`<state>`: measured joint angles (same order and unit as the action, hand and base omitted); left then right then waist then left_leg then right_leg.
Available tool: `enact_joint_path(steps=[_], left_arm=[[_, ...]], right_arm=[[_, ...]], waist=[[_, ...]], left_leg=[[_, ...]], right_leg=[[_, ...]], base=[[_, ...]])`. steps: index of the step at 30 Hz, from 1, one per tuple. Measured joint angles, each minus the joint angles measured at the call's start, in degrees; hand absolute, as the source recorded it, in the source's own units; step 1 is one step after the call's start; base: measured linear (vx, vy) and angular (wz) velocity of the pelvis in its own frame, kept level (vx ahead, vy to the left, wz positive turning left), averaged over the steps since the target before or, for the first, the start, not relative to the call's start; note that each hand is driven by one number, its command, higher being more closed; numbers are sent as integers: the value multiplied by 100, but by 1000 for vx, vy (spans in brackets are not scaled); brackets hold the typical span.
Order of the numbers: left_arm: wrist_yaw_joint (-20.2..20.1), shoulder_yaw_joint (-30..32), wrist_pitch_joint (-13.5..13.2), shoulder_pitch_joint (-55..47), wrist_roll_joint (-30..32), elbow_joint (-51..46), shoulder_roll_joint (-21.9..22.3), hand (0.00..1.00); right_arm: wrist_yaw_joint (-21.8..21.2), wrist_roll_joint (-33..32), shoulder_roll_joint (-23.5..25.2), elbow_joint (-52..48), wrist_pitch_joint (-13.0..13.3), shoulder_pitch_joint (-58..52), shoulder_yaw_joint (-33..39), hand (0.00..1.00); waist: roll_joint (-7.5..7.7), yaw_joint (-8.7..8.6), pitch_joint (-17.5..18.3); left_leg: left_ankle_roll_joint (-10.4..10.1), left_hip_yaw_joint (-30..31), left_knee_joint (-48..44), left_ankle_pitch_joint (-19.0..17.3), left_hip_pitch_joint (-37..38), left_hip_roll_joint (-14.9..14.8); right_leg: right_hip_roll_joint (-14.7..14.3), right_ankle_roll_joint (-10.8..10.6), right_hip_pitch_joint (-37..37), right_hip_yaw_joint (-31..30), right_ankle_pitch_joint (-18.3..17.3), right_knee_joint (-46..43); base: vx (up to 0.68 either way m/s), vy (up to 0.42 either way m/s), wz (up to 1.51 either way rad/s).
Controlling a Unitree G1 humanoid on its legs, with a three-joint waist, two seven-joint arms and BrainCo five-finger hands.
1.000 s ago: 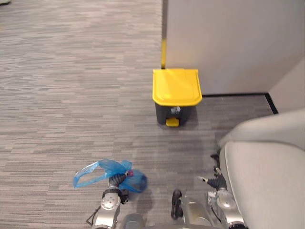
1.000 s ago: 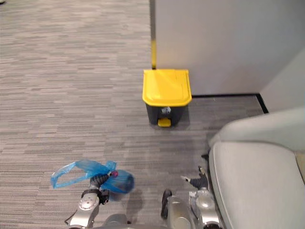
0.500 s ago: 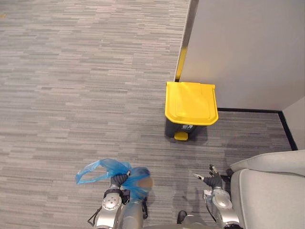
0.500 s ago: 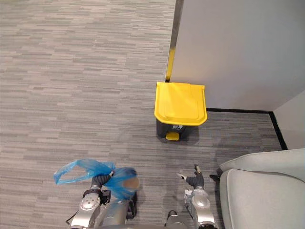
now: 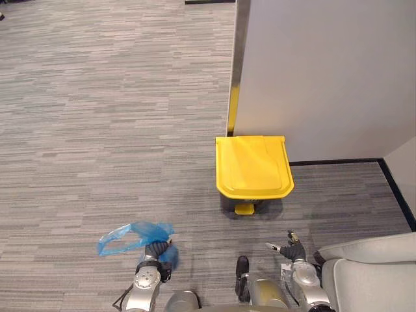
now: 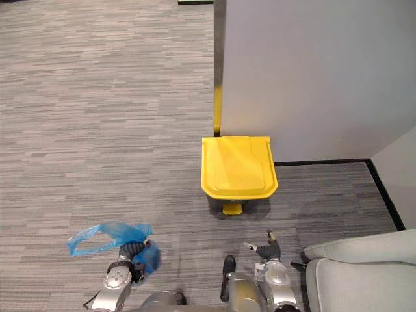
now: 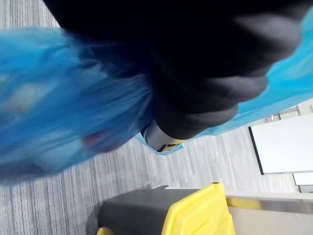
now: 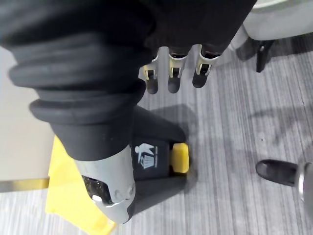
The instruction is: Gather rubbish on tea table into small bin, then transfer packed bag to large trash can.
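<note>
A blue plastic bag [image 5: 133, 234] hangs from my left hand [image 5: 158, 251], low on the left above the carpet. In the left wrist view the bag [image 7: 58, 112] bunches up against the hand's dark cover, with the fingers curled round it. The large trash can [image 5: 253, 166] has a yellow lid, which is down, a dark body and a yellow pedal [image 5: 244, 208]. It stands against the grey wall, ahead and slightly right. My right hand [image 5: 290, 248] is low on the right, short of the can, its fingers [image 8: 171, 78] relaxed and holding nothing. The pedal [image 8: 180, 157] lies just past them.
A grey partition wall [image 5: 325, 71] with a yellow-striped corner edge [image 5: 231, 110] rises behind the can. A light grey armchair [image 5: 374, 276] fills the lower right corner. Grey striped carpet [image 5: 97, 117] stretches away to the left.
The whole view has shifted with the camera, and the can now sits lower and looks larger. The bag stays in my left hand, its bulging end swung in behind the hand.
</note>
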<state>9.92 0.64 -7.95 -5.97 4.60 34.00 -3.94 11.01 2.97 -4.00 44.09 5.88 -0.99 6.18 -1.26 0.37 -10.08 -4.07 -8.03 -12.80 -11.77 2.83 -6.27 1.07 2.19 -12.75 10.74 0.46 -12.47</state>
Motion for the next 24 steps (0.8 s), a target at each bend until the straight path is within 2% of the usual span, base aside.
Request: enact_joint_path(steps=[1, 3, 5, 6, 7, 8, 9, 11, 13, 15, 18, 24], left_arm=[[-4, 1, 1, 52, 0, 35, 44, 100], [-61, 3, -2, 34, 1, 28, 159, 100], [-113, 2, -1, -76, -2, -66, 307, 100], [-114, 0, -2, -94, -3, -101, 336, 100], [-115, -3, -3, -83, -4, -168, 350, 100], [-110, 2, -9, -78, -5, -192, 348, 100], [-111, 1, -10, -70, -5, -191, 346, 100], [-112, -7, -11, -44, -5, -185, 354, 100], [-110, -10, -10, -26, -4, -151, 292, 100], [-108, -25, -5, -14, -5, -19, 230, 100], [-104, -12, 12, -110, -4, 144, 119, 100], [-94, -3, 6, -147, -3, 230, -189, 100]], right_arm=[[1, -1, -5, -1, 0, -14, 43, 0], [2, -15, 7, -57, 0, -111, 78, 0], [-2, -25, 73, -330, 20, -302, -30, 0], [-2, -26, 91, -354, 21, -313, -42, 0], [0, -54, 150, -393, 15, -296, -23, 0], [1, -66, 170, -442, 20, -289, -18, 0], [0, -67, 168, -442, 21, -275, -15, 0], [1, -68, 136, -435, 16, -261, 65, 0], [5, -69, 155, -398, 13, -276, 90, 0], [5, -68, 138, -315, 13, -237, 127, 0], [-1, -66, 139, -110, 12, -164, 119, 0], [-4, -65, 112, 228, 11, -56, 120, 0]], waist=[[2, -52, -1], [49, -96, -22], [42, -27, -41], [42, 16, -41], [-29, 60, 5], [28, 57, -13], [1, 58, -5], [-170, 59, 50], [-39, 68, 62], [17, 80, 67], [-16, 80, 70], [-26, 71, 76]], left_leg=[[-41, 52, -38, 33, 9, -45], [-70, 97, -847, 33, -77, -123], [-273, 30, -2712, 222, -784, -432], [-260, -35, -3002, 209, -929, -523], [-48, -131, -3080, 55, -1158, -617], [1, -198, -2666, 26, -1232, -625], [16, -220, -2305, 44, -1231, -620], [-8, -129, -824, 337, -1057, -518], [-8, -76, -323, 379, -819, -330], [46, -172, -164, 432, -776, -176], [117, -327, 95, 479, -494, -14], [120, -362, 590, 721, -369, 47]], right_leg=[[-7, 4, 95, 70, -63, 25], [4, -18, 537, 217, -201, 178], [-10, 26, 965, 241, -366, 341], [-28, 62, 1015, 235, -404, 371], [-31, 62, 1067, 201, -430, 387], [-6, -14, 1054, 171, -396, 387], [1, -48, 1053, 154, -378, 382], [-33, -196, 1041, 70, -416, 310], [32, -343, 1054, -22, -335, 498], [139, -421, 1057, -141, -207, 683], [211, -507, 1193, -341, -112, 872], [166, -451, 1155, -502, 130, 1197]], base=[[180, -57, 49], [146, -35, 45], [101, 7, 6], [82, 42, -9], [96, 61, -15], [98, 68, -14], [102, 112, -12], [106, 165, -13], [100, 115, -7], [53, 115, -14], [40, 109, -31], [-19, -12, -15]])
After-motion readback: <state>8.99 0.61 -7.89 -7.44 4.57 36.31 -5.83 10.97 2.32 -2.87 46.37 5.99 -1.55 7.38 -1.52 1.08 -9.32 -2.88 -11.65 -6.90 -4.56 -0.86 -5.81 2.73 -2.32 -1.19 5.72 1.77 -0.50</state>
